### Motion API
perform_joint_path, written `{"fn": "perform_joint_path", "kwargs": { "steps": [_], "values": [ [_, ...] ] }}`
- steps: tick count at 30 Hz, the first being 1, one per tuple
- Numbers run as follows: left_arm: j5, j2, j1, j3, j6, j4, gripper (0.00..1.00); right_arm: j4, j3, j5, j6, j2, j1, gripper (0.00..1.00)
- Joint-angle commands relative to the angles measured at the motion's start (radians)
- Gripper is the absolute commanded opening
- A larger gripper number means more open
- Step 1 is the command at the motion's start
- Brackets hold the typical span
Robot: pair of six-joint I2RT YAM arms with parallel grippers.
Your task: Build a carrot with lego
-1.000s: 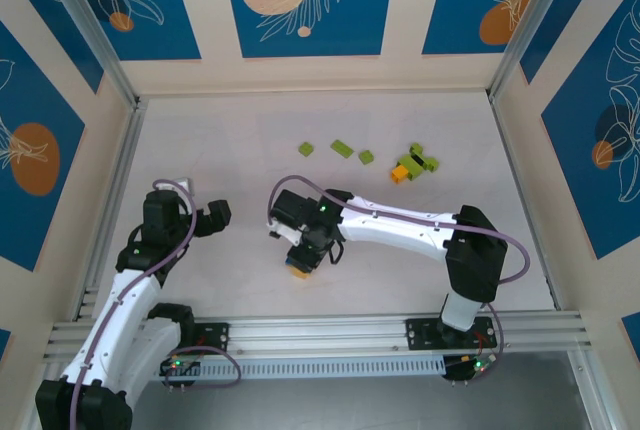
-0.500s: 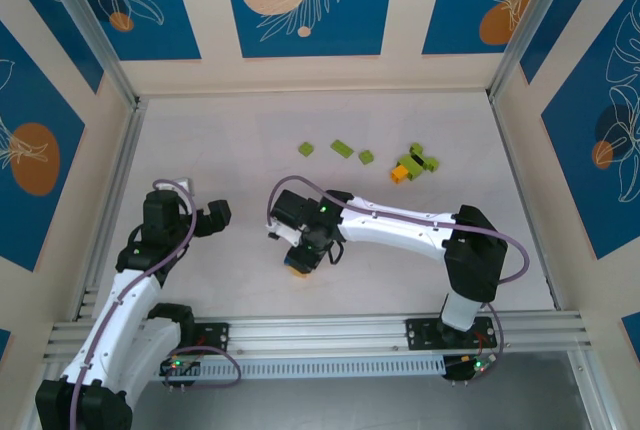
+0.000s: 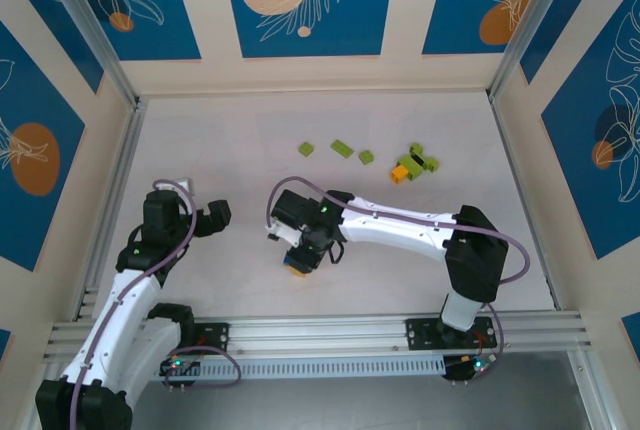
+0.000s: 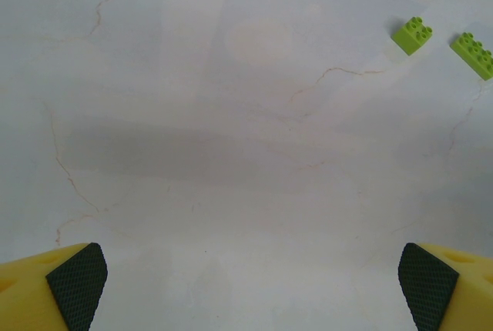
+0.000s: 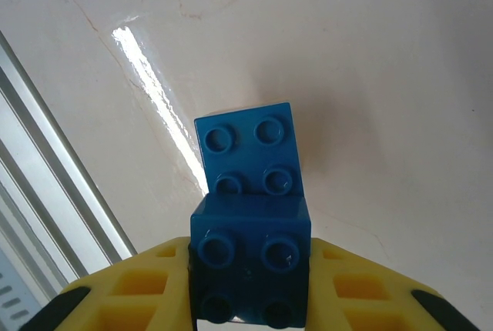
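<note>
1. We judge the build is at an early step. The right gripper is clenched on the blue bricks, two that seem joined, low over the surface near the middle of its near edge.
2. Next we likely need an orange brick, which sits in the clump toward the far right corner. Loose green bricks lie beside it.
3. The right arm reaches left across the surface with its wrist bent down. The left gripper hangs by the left edge, jaws released and empty.
</note>
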Motion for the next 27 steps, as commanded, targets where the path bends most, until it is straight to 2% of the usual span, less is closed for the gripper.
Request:
{"fn": "perform_joint_path", "kwargs": {
  "steps": [1, 27],
  "values": [
    [0.022, -0.006, 0.016, -0.011, 0.011, 0.024, 1.0, -0.012, -0.014, -0.02, -0.023, -0.034, -0.004, 0.28],
    [0.02, -0.003, 0.016, -0.009, 0.013, 0.025, 1.0, 0.001, 0.01, -0.069, -0.105, 0.004, -0.033, 0.28]
  ]
}}
